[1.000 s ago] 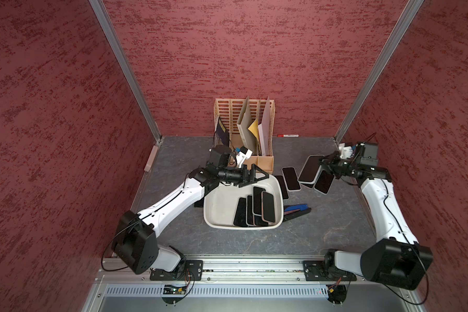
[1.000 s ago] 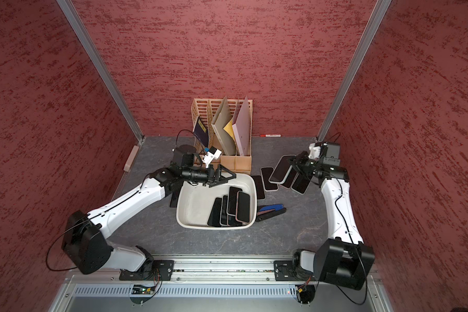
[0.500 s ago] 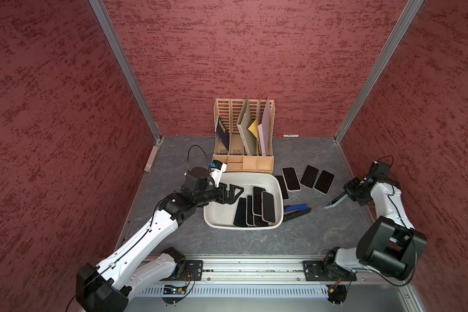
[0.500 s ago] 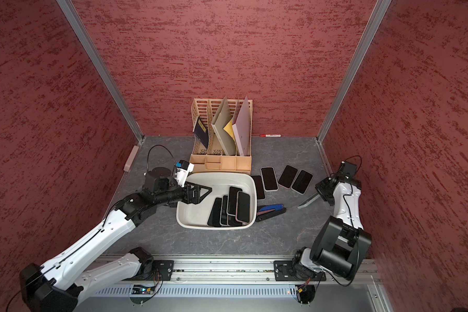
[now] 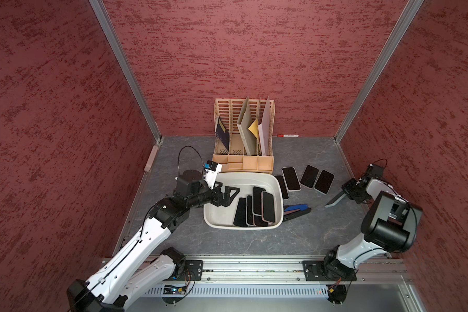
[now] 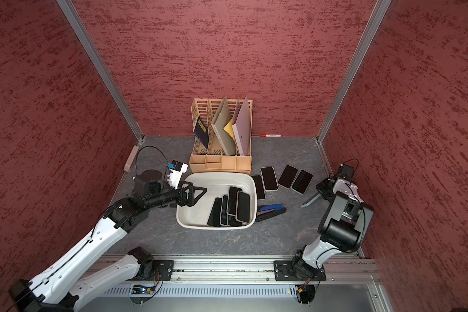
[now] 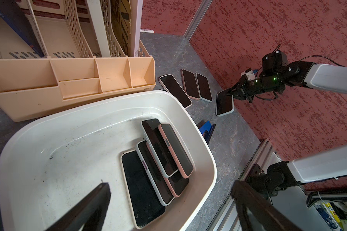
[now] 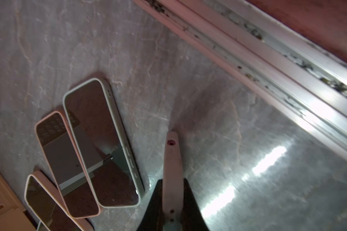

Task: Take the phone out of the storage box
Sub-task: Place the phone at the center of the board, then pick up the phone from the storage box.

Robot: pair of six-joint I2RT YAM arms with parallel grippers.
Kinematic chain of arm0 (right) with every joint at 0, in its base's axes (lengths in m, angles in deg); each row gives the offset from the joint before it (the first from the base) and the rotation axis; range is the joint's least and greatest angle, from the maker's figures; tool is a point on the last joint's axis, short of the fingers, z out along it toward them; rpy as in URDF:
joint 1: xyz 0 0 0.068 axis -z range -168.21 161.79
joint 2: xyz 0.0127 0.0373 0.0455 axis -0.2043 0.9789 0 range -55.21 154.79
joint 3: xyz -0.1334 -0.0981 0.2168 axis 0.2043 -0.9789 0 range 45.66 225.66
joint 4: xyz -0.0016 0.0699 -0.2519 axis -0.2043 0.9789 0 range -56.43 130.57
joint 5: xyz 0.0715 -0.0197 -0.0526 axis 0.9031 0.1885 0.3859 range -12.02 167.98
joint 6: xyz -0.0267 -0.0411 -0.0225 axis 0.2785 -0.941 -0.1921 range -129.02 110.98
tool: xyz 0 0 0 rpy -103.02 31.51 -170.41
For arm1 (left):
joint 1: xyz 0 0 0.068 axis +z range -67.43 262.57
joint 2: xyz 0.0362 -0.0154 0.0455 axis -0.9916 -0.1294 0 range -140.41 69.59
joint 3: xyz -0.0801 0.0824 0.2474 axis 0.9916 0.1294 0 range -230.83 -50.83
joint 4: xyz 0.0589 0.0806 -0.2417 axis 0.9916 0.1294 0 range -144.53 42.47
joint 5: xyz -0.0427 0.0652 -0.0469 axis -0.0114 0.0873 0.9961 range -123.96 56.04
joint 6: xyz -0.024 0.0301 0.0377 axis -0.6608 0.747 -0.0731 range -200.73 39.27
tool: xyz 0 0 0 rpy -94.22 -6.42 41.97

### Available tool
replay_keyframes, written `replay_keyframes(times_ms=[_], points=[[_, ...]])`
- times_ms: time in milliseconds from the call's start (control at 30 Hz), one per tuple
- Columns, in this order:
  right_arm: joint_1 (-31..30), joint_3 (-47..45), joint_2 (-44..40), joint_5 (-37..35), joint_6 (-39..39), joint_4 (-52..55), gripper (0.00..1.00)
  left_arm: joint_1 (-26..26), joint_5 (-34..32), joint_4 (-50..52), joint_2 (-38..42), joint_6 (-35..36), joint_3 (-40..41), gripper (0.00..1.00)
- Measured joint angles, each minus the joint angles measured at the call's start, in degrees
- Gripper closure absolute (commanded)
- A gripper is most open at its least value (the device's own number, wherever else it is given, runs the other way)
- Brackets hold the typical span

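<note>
Left fingers are wide open with nothing between them. They hang over the left rim of the box, which sits centre frame on the counter in both top views. A pile of overlapping phones, screens up, lies in the right half of the box; the left half is bare. In the left wrist view the pile is just ahead of the open fingertips and not touched.

Right fingers are clamped on one end of a phone at the right side of the frame, outside the box and well apart from it. The phone tilts down toward the counter; cannot tell if its low end touches. In the right wrist view the phone is edge-on between the fingers.

Four loose phones lie flat on the counter between the box and the held phone, the nearest just beside the box's right rim. The rack with folders stands just behind the box, upper centre. A blue-black tool lies just right of the box. A red marker lies at the back wall.
</note>
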State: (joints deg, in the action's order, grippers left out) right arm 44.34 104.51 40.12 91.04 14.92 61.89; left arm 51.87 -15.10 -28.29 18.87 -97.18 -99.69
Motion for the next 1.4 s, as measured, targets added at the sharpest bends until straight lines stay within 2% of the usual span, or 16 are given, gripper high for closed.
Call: replay_keyframes(times_ms=[167,233,300,433,600,733,833,933,1100,1400], points=[[0.6,2.2,4.0,4.7,-0.4,-5.0,0.99,0.2,-0.4,0.1,-1.7,-0.9,-0.7,0.0],[0.8,2.7,5.3,6.5,-0.4,-6.6,0.87,0.2,-0.7,-0.1,-2.6,-1.4,-0.8,0.0],[1.1,2.9,6.2,7.8,-0.3,-8.0,0.66,0.2,-1.0,-0.3,-3.2,-2.3,-0.8,0.0],[1.9,2.9,8.8,8.7,-0.3,-9.2,0.42,0.2,-1.1,-1.4,-4.3,-3.9,-0.8,0.0],[2.5,2.5,9.0,8.8,-1.1,-8.0,0.23,-0.1,-1.5,-2.4,-7.1,-4.9,-1.0,0.0],[2.5,2.5,6.6,7.5,-2.1,-5.1,0.11,-2.0,-2.6,0.7,-13.2,-3.9,-4.6,0.0],[2.5,2.5,3.1,4.9,-2.8,-1.4,0.1,-5.3,-2.9,3.6,-19.8,-2.5,-9.7,0.02],[2.5,2.5,-1.9,3.0,-2.7,2.2,0.1,-7.7,-1.0,4.7,-26.2,-2.9,-13.8,0.09],[0.8,0.1,-12.8,4.0,0.3,3.6,0.1,-7.8,5.7,4.4,-37.4,-8.2,-18.3,0.15],[-13.5,0.2,-20.0,8.9,3.1,10.8,0.1,-10.7,11.9,9.2,-53.7,-13.5,-29.5,0.18]])
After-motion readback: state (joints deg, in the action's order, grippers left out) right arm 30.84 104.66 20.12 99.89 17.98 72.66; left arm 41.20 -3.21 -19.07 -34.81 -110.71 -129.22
